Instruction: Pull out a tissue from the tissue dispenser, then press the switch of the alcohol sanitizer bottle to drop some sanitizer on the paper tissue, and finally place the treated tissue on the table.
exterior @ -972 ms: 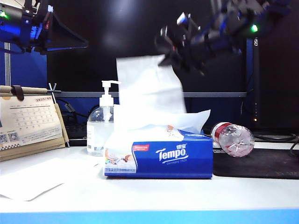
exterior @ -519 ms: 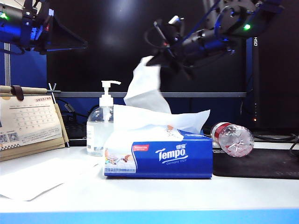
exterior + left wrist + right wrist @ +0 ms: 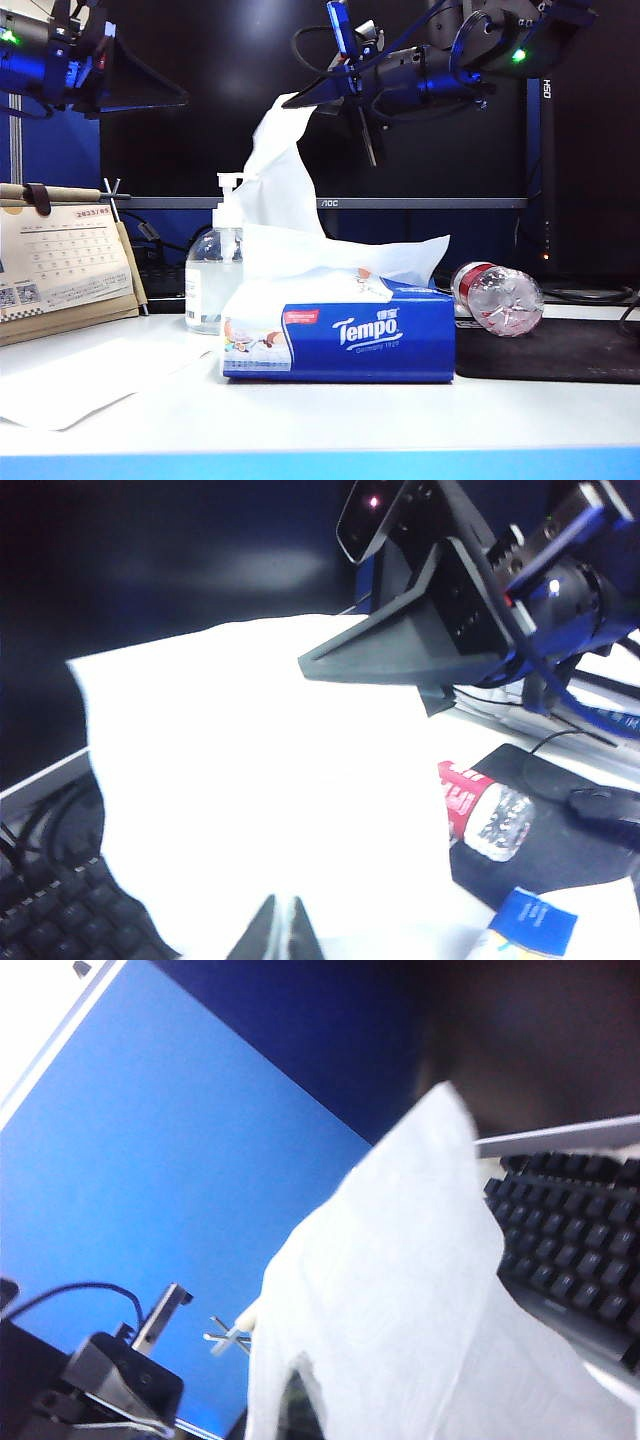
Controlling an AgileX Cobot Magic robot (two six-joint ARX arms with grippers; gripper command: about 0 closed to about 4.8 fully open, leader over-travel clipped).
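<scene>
My right gripper (image 3: 298, 100) hangs high over the table (image 3: 400, 420), shut on the top edge of the white tissue (image 3: 278, 170). The sheet dangles free over the clear sanitizer bottle (image 3: 212, 285) and half hides its white pump switch (image 3: 232, 182). In the right wrist view the tissue (image 3: 400, 1300) drapes over the right gripper (image 3: 300, 1400). The blue Tempo tissue dispenser (image 3: 350, 335) lies in front, another sheet poking from its top. My left gripper (image 3: 180, 98) is raised at the upper left, apart from everything. Its fingers (image 3: 262, 935) are shut and hold nothing, with the tissue (image 3: 250, 780) beyond them.
A desk calendar (image 3: 60, 265) stands at the left with a flat white sheet (image 3: 80, 385) before it. A red-capped water bottle (image 3: 500, 297) lies on a black mat (image 3: 560, 352) at the right. A keyboard (image 3: 570, 1220) and a monitor are behind.
The right gripper has moved left and rolled, carrying the tissue from above the pack to above the sanitizer bottle; the sheet now hangs narrower. The left arm has stayed still.
</scene>
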